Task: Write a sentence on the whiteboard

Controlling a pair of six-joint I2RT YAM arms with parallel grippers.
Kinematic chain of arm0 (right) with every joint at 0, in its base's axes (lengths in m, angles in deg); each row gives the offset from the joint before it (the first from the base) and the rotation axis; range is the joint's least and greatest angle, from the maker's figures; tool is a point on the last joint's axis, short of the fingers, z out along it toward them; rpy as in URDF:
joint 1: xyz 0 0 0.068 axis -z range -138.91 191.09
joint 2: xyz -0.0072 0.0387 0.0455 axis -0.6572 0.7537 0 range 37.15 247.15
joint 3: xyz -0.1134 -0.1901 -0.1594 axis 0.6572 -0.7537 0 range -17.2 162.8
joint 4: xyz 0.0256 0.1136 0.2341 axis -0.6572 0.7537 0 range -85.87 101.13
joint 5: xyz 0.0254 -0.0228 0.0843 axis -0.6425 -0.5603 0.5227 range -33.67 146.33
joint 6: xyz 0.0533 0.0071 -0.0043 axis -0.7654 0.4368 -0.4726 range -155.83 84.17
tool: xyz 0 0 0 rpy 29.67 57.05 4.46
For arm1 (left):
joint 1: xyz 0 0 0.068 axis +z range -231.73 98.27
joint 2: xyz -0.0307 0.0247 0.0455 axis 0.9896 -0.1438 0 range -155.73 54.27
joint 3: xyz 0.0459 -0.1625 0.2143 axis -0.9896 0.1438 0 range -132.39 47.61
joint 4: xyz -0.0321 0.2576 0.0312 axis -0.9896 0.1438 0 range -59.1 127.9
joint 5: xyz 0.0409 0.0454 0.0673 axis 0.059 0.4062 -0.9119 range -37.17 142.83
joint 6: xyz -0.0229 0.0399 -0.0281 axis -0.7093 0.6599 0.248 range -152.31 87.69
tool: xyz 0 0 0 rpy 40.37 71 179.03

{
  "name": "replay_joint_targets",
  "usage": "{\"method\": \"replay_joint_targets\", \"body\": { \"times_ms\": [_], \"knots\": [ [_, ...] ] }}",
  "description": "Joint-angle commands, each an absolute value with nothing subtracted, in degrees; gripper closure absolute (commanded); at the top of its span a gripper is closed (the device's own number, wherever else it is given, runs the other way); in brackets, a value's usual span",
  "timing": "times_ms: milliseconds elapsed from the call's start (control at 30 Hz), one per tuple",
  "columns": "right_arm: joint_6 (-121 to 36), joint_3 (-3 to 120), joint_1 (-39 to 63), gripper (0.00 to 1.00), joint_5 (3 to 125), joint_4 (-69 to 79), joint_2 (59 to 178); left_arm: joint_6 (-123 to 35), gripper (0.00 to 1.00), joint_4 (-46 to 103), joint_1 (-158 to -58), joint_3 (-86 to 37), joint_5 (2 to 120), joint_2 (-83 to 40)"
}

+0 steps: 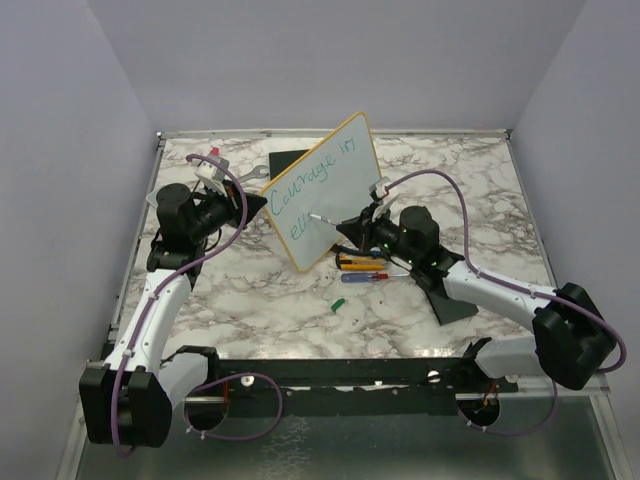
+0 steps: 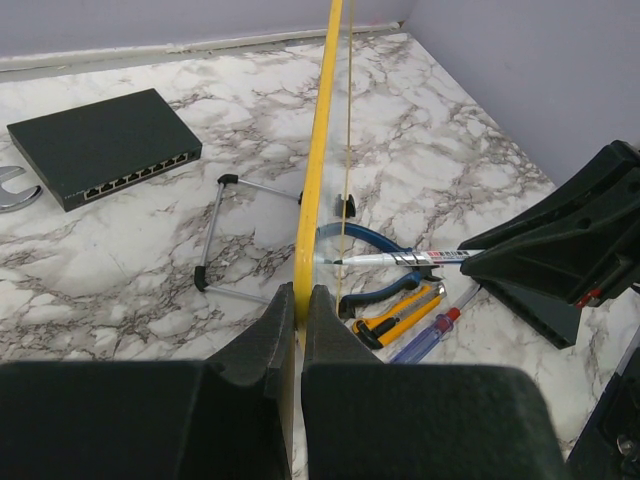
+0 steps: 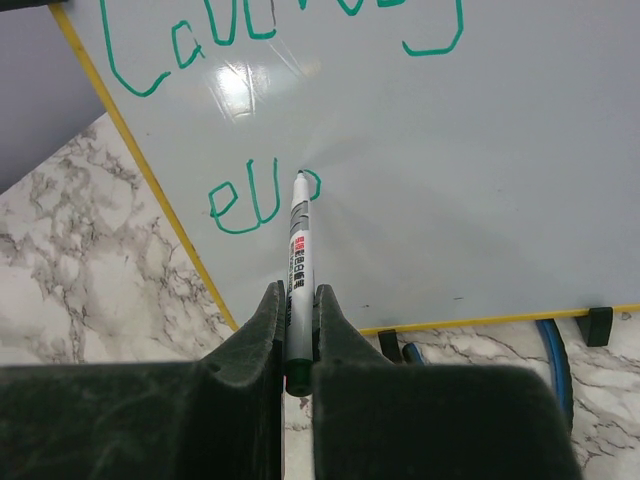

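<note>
Right wrist view, bottom centre: the right gripper (image 3: 298, 305) is closed tight on a marker (image 3: 299, 250), whose tip touches the whiteboard (image 3: 480, 200) mid-frame beside the teal sentence (image 3: 245, 205), its first line along the top edge. Left wrist view, bottom centre: the left gripper (image 2: 301, 305) pinches the board's yellow rim, which runs up the frame's middle

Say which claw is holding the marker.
The right claw, shut on the marker with its tip on the whiteboard. The left claw instead clamps the whiteboard's yellow rim.
</note>
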State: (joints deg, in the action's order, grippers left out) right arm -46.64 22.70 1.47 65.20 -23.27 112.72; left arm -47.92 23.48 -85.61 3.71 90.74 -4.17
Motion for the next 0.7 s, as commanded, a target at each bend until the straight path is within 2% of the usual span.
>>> {"method": "replay_joint_targets", "body": {
  "times_ms": [0,667],
  "knots": [
    [-46.16,23.48,1.67,1.00,68.00,-24.62,113.34,-47.35,1.00,22.58,-85.84,3.92,91.23,-3.38],
    [-47.83,20.39,1.67,0.99,63.93,-23.05,114.58,-47.35,1.00,22.62,-85.85,3.92,91.22,-3.42]
  ]
}}
